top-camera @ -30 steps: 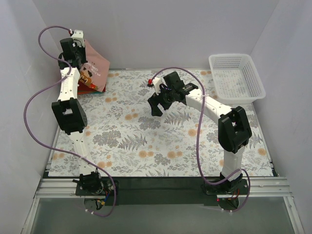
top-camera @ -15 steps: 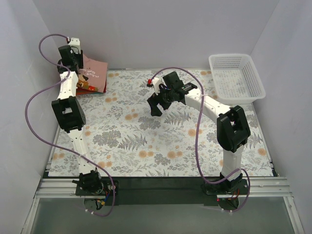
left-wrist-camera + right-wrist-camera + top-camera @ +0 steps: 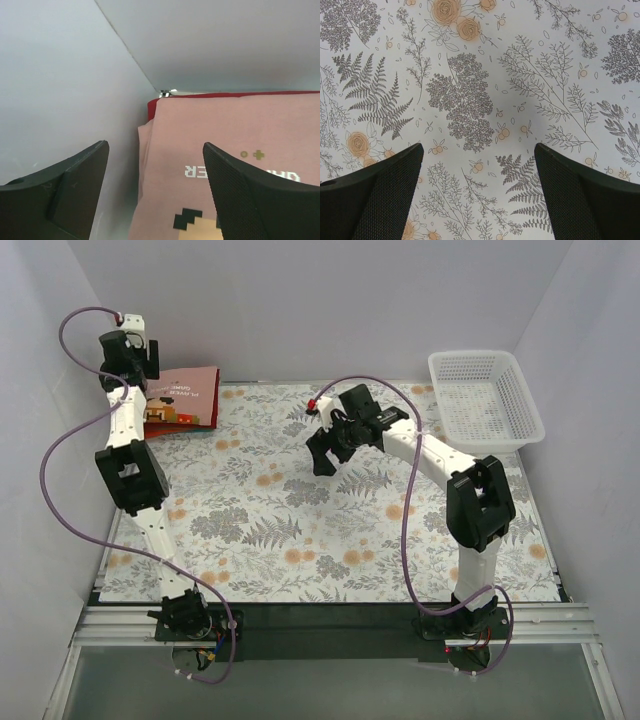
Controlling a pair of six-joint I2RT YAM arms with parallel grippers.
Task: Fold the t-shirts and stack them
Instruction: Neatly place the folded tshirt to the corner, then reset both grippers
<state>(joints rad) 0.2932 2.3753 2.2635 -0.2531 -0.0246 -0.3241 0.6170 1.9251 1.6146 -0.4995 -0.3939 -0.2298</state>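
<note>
Floral cloth (image 3: 300,530), pink t-shirt (image 3: 185,390) at far-left corner near spread left gripper (image 3: 155,145), white basket (image 3: 487,354) far-right, right gripper (image 3: 477,145) spread mid-table.

right gripper (image 3: 477,150) | black fingers (image 3: 370,200) at 7 and 5 o'clock, spread wide, only cloth between | floral table cloth (image 3: 465,95) beneath | orange blooms (image 3: 456,17) at 12 and 9 o'clock

1. From the left wrist I get only part of the pink t-shirt (image 3: 240,150). The right and bottom edges cut it and its print.
2. The red t-shirt (image 3: 151,109) beneath shows only a thin rim.
3. From above, the left arm (image 3: 125,420) covers the stack's left end, and the print's text is too small to read.
4. The fingers of the left hand (image 3: 155,150) and the right hand (image 3: 477,150) run off the bottom of their wrist views.
</note>
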